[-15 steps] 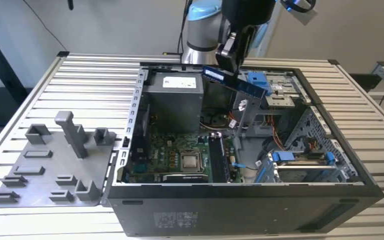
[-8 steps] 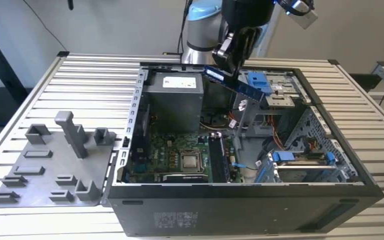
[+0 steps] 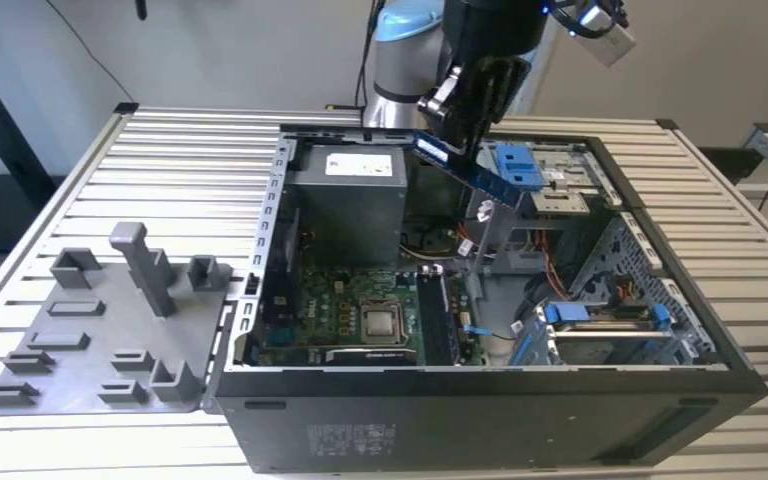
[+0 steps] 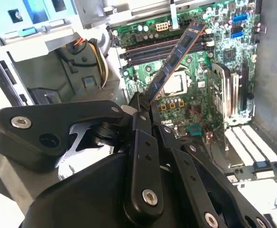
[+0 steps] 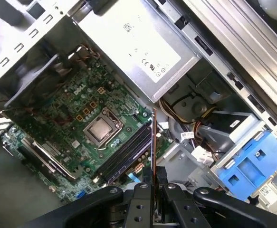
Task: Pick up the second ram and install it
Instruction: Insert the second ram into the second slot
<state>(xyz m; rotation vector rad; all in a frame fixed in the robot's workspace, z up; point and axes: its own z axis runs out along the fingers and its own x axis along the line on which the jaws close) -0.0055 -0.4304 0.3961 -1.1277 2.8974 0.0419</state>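
Observation:
My gripper (image 3: 455, 138) hangs over the back of the open computer case (image 3: 491, 385), shut on the second ram (image 3: 480, 177). The dark stick slants down toward the exterior view's right, above the case's inside. The second wrist view shows the ram (image 4: 176, 59) sticking out from the fingertips (image 4: 139, 108) over the green motherboard (image 4: 195, 102). In the first wrist view the stick (image 5: 154, 142) appears edge-on, rising from the gripper (image 5: 152, 184) beside the black memory slots (image 5: 125, 153). The slots (image 3: 435, 320) lie next to the processor (image 3: 381, 322), well below the stick.
A grey power supply (image 3: 344, 195) stands at the case's back. Blue drive brackets (image 3: 518, 165) and a blue-handled drive cage (image 3: 600, 318) are toward the exterior view's right. A grey parts fixture (image 3: 104, 330) lies on the slatted table (image 3: 184, 150) to the left.

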